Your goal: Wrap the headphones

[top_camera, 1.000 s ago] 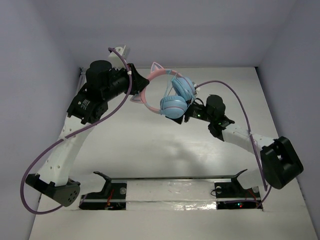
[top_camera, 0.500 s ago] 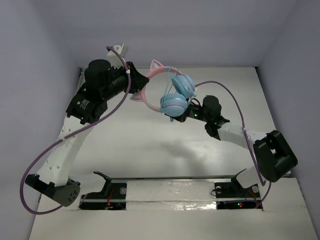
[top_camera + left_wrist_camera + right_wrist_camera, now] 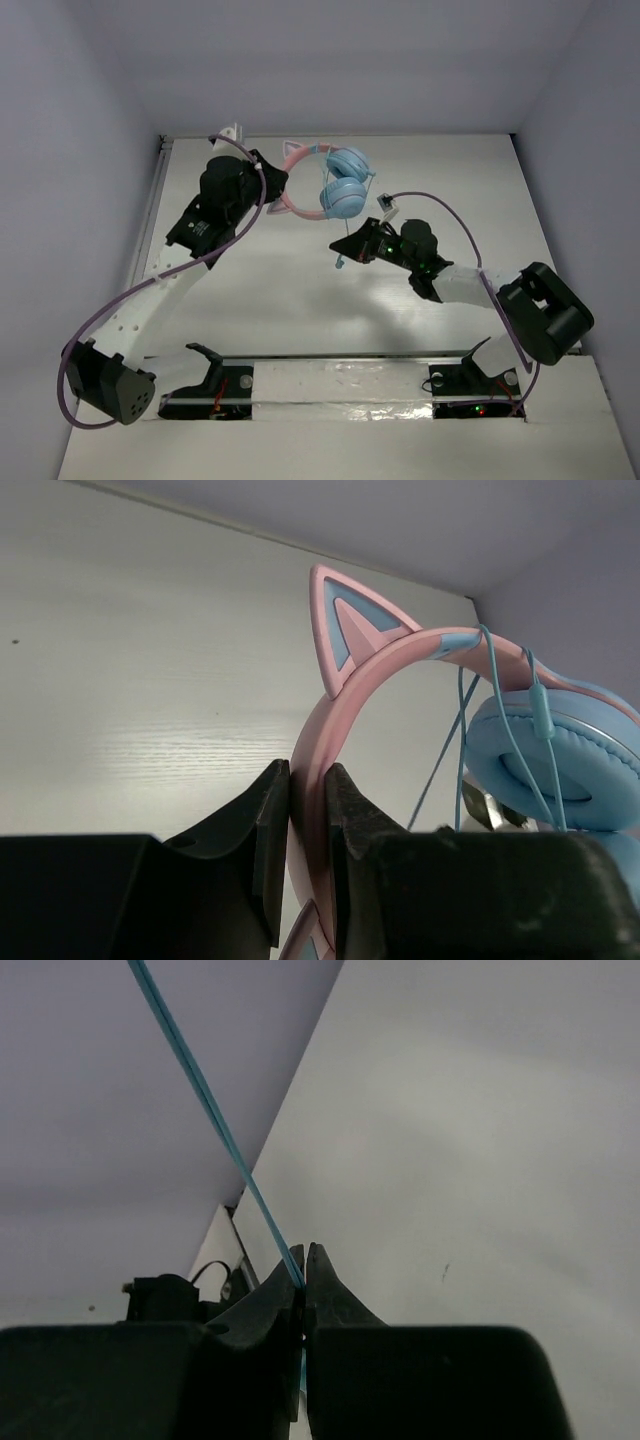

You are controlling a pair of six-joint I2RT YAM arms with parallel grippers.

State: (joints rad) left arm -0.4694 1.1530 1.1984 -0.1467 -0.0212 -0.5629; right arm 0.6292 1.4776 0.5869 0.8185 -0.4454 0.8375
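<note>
a: entry one. where are the headphones (image 3: 325,180)?

b: at the far side of the worktop (image 3: 300,310), close to the back wall (image 3: 340,70), a little left of centre. the pink headband (image 3: 335,710) arcs out to the left. the two light-blue ear cups (image 3: 343,195) sit close together at its right end, one nearer the wall than the other.

a: what holds them?

b: the left gripper (image 3: 307,780). its jaws are clamped on the headband, one black finger on each flat side of the band. one cat ear (image 3: 345,630) stands on the band just beyond the grip, and a second is partly visible at the bottom edge of the left wrist view.

a: are the cups resting on the worktop?

b: cannot tell from the overhead view. the left wrist view shows one cup (image 3: 560,770) beside the band, with the grey wall and pale worktop behind it.

a: cable?

b: the thin light-blue cable (image 3: 505,730) is looped over the top of the band near the cups, with several strands hanging down across the cup face. another stretch (image 3: 200,1090) runs taut and straight, diagonally across the right wrist view and down into the right gripper (image 3: 304,1255).

a: right jaws?

b: pinched together on the cable, no gap between the tips. overhead, that gripper (image 3: 342,250) sits nearer than the cups and apart from them, pointing left.

a: anything else?

b: thick purple robot cables (image 3: 470,215) loop along both arms.
</note>
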